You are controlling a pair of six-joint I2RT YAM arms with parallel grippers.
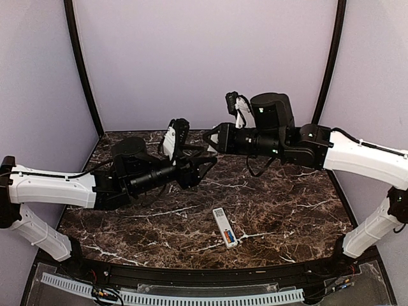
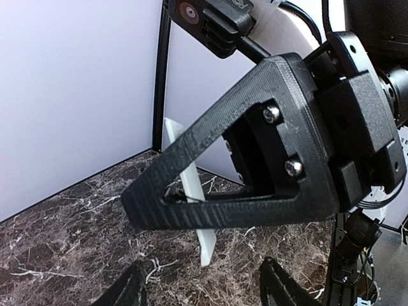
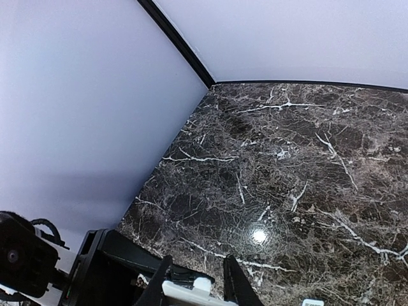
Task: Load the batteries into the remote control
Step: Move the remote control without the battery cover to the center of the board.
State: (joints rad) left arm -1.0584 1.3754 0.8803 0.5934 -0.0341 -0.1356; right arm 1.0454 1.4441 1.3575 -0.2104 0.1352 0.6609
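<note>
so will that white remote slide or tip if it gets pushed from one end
The remote control lies flat and low, so it should slide or spin rather than tip; the glossy table suggests little grip. It looks slim and plastic, so probably light and stiff. The batteries show uncovered at its near end, so tilting it could spill them.

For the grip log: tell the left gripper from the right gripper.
The left gripper stands open and empty; the right gripper is shut on a thin white strip. The left gripper reaches in from the left, the right gripper from the right. Both hover above the table, tips close together.
</note>
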